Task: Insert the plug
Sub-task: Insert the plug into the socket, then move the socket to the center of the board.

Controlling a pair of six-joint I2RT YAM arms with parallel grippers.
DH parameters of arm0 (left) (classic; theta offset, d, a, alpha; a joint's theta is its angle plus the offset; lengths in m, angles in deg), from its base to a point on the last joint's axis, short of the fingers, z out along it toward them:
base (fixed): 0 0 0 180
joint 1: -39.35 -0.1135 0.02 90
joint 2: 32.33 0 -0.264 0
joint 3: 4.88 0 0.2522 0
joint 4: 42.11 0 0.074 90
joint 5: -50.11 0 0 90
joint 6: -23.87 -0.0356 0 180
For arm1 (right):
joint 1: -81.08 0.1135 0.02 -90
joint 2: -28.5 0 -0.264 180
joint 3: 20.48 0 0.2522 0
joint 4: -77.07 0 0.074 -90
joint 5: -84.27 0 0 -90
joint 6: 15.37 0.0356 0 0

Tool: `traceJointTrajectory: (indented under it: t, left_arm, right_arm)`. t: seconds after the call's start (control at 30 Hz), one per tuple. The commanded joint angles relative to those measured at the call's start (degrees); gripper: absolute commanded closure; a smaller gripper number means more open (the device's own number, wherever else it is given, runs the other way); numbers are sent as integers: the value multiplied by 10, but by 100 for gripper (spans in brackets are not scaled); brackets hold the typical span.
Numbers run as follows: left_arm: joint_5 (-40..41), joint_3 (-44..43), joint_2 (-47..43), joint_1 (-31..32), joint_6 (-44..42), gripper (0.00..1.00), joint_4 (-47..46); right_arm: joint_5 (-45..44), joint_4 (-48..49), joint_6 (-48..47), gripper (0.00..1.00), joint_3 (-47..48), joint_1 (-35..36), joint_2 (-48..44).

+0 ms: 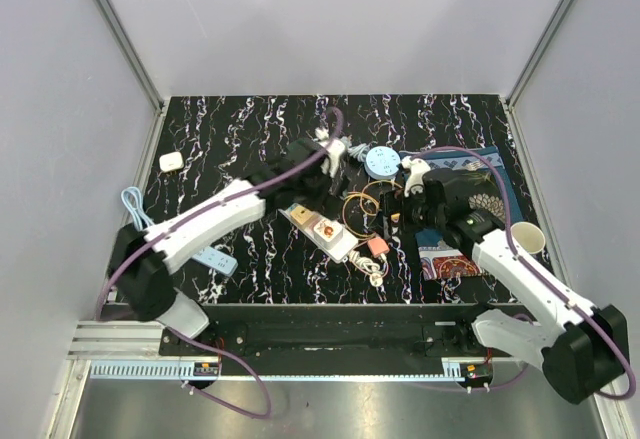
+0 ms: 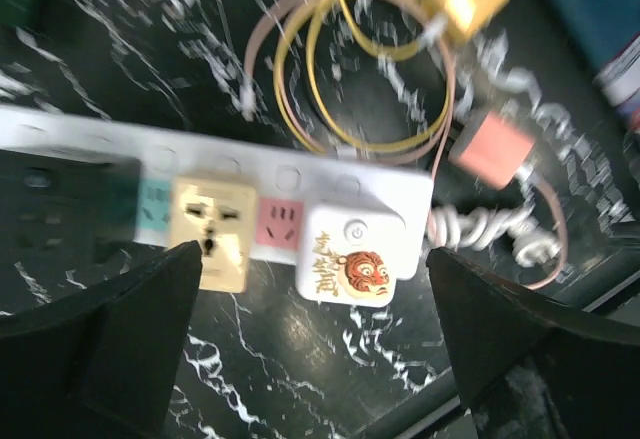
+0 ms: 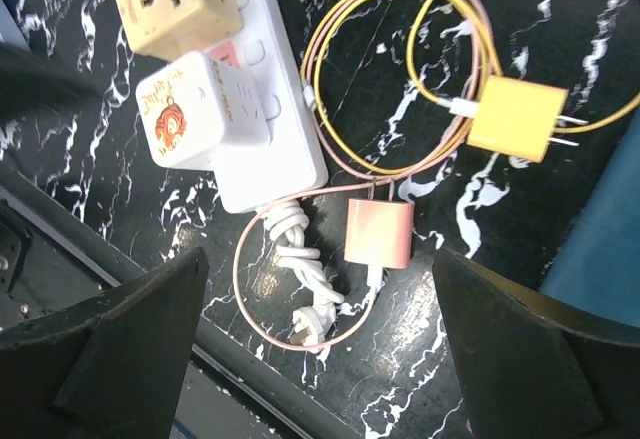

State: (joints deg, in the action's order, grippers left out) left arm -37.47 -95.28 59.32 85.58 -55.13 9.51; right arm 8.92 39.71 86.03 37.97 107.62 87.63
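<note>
Left wrist view looks straight down between the two dark fingers of the left tool (image 2: 312,259). They stand wide apart with nothing between them, and the tool hangs over a white power strip (image 2: 300,174). The right wrist view shows the same of the right tool (image 3: 320,254): spread wide and empty, above the strip's near end and its bundled white cord (image 3: 300,269).

Under both lies a black tabletop (image 1: 250,119) veined with white like marble. Plain pale grey walls with metal corner posts close it in on three sides.

A beige universal adapter (image 2: 212,229) sits in the strip. Beside it, toward the strip's near end, sits a white cube charger (image 2: 350,254), and a pink socket face (image 2: 280,224) shows between the two. The cube bears a power symbol, a red-orange mask face and gold Chinese characters too blurred to read.

The yellow plug (image 3: 518,117) lies loose on the tabletop to the right of the strip, in no socket. Its two prongs point away from the strip, and a yellow cable loops from it. A pink plug (image 3: 378,234) lies flat just beside the strip's near end, on a thin pink cable.

Farther out, a patterned blue mat (image 1: 497,181) lies toward the right edge. A paper cup (image 1: 527,237) stands at the mat's right side; I cannot tell what it holds. A small white object (image 1: 171,161) rests near the far left corner.
</note>
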Motion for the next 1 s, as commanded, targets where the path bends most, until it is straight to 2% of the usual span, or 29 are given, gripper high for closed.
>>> traceJointTrajectory:
  t: [0.0, 0.17, 0.33, 0.47, 0.7, 0.83, 0.93, 0.97]
  left_arm:
    - [15, 46, -125, -47, 38, 1, -108]
    - [56, 161, -266, -96, 62, 1, -197]
    - [113, 235, -378, -106, 54, 1, -243]
    - [146, 265, -423, -107, 48, 1, -257]
    - [168, 272, -457, -108, 34, 1, -228]
    - [176, 279, -481, -108, 36, 1, -212]
    - [188, 287, -501, -108, 35, 1, -206]
    - [191, 289, -505, -109, 34, 1, -200]
  right_arm:
    - [22, 16, -33, 2, 21, 39, 48]
    - [-42, 38, -64, 8, 27, 111, 125]
    - [-72, 73, -67, 11, 32, 155, 186]
    - [-72, 87, -72, 14, 58, 183, 250]
    - [-81, 101, -86, 18, 106, 214, 340]
    - [-63, 114, -90, 19, 175, 233, 419]
    - [-45, 130, -85, 19, 266, 239, 485]
    - [-47, 132, -86, 19, 322, 238, 502]
